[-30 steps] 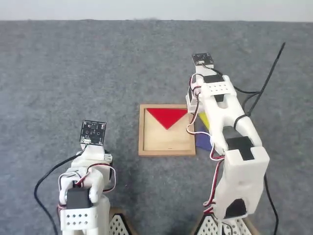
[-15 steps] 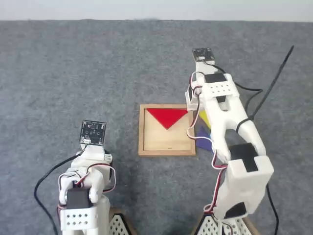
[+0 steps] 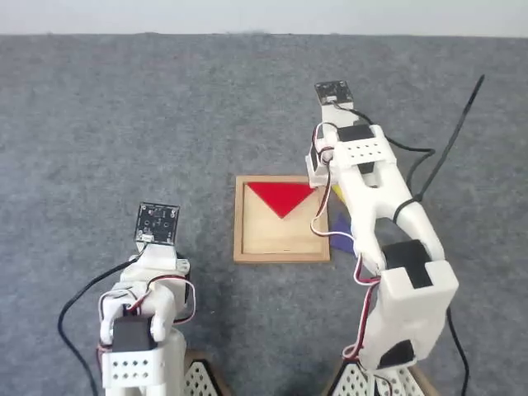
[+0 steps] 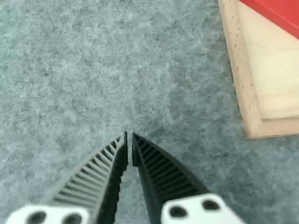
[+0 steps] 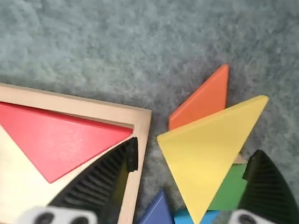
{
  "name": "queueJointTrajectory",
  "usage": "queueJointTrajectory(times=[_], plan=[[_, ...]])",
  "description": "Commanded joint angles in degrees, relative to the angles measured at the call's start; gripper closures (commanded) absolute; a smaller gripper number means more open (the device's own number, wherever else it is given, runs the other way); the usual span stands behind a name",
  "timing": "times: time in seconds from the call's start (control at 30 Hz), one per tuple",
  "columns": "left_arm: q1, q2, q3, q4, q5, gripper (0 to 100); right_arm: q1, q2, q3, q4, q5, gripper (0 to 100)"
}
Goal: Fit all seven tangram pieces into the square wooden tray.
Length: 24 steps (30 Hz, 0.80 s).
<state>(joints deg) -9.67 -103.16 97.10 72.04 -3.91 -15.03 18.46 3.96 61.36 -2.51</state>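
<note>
Tray first: the square wooden tray (image 3: 241,247) sits mid-surface between the two arms. We count one piece home, the red triangle (image 3: 283,196), set against the edge farthest from the arm bases with its point aimed at the middle. The rest of the tray floor is bare wood, so by our reckoning six pieces are left to place.

Those loose pieces are heaped just beside the tray's right rim, outside it, on the grey surface (image 3: 124,124). In the right wrist view the yellow triangle (image 5: 210,149) rides on top, with one corner near the rim. The orange piece (image 5: 203,99) pokes out from under it, and the green piece (image 5: 231,191) and a blue piece (image 5: 156,210) peek out at the side nearer the arm.

The right claw (image 5: 196,149) is spread wide, gripping nothing, and hangs right above that yellow triangle. One finger is over the tray's corner rim next to the red; the other is out past the yellow, by the green. We judge the triangle's long edge to run at a slant across that gap, so a wrist turn may help before closing.

The left claw (image 4: 129,137) is pressed together and empty, low over bare surface off the tray's left side. It's well apart from the heap, so this pick looks like the right arm's.
</note>
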Motion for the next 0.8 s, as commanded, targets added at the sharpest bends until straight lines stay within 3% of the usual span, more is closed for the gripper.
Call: queueJointTrajectory(times=[0.0,0.77], plan=[[0.4,-1.0,-0.6,0.2,-0.1,98,2.2,-0.9,0.4,-1.0,-0.2,64.1],[0.4,-1.0,-0.6,0.2,-0.1,98,2.1,3.1,1.0,-4.7,0.0,64.1]])
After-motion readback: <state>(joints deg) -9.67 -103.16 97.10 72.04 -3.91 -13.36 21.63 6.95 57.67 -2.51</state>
